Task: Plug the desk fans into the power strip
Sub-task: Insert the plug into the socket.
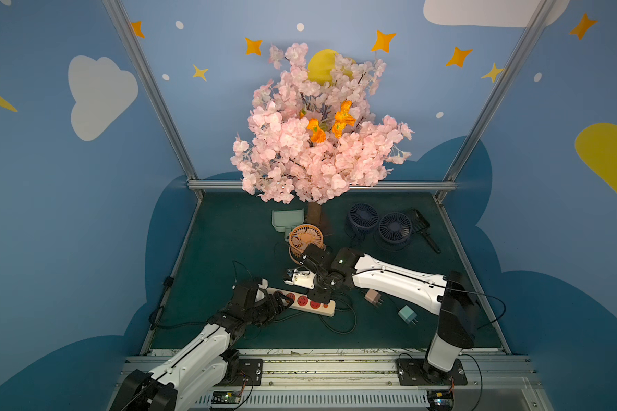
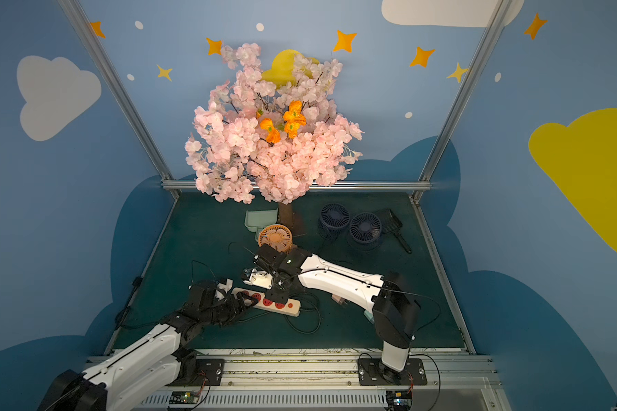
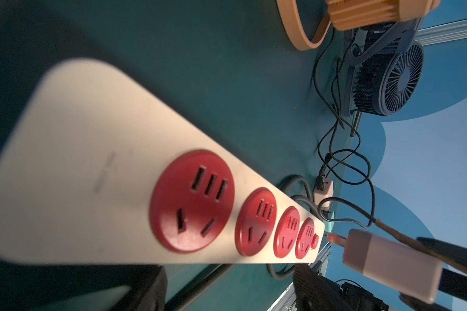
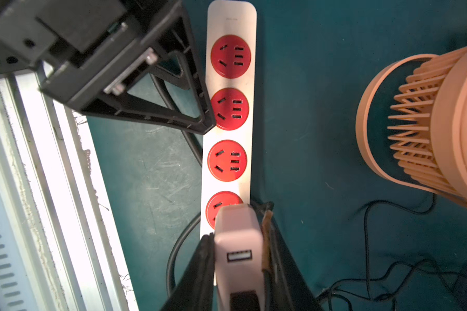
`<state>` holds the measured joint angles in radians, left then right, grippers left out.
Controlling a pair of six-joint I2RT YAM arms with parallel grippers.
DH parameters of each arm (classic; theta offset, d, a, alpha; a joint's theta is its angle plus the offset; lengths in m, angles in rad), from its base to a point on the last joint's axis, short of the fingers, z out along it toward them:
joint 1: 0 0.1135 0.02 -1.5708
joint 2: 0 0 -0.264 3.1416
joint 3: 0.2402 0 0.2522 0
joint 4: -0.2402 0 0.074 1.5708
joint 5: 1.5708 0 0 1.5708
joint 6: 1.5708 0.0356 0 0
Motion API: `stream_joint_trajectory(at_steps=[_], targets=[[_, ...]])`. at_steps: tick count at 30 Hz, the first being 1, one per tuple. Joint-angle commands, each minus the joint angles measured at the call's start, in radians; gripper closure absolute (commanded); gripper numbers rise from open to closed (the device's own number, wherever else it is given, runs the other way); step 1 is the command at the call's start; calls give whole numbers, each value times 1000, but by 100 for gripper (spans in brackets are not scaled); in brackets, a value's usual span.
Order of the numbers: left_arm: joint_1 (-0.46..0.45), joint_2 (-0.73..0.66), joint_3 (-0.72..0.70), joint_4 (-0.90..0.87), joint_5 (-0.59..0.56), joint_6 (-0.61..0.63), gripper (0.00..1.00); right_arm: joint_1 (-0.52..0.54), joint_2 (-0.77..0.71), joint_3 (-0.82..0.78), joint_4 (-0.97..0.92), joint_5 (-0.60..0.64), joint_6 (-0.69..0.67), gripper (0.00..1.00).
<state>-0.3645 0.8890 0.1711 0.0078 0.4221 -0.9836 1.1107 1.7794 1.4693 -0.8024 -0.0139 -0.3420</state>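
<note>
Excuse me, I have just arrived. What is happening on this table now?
The robot is plugging a fan's adapter into the power strip. The right claw is shut on the pink adapter, with a black cable in its back, and holds it over the last socket, the one next to the strip's cord; its prongs are not in yet. The left claw is open and rests against the strip's side near the second socket. The orange fan stands behind the strip.
</note>
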Motion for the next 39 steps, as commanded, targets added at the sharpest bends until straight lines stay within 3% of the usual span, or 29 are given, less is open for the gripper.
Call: stream_joint_trajectory(at_steps=[1, 14, 19, 39], targets=[[3, 18, 1, 18, -20, 14, 22, 5, -8, -31, 31, 15, -8, 100], [4, 62, 6, 35, -35, 25, 26, 6, -28, -83, 99, -40, 33, 100], [6, 65, 10, 34, -33, 29, 27, 9, -17, -107, 139, 21, 41, 100], [4, 70, 21, 21, -37, 36, 28, 11, -74, -134, 187, 20, 90, 100]])
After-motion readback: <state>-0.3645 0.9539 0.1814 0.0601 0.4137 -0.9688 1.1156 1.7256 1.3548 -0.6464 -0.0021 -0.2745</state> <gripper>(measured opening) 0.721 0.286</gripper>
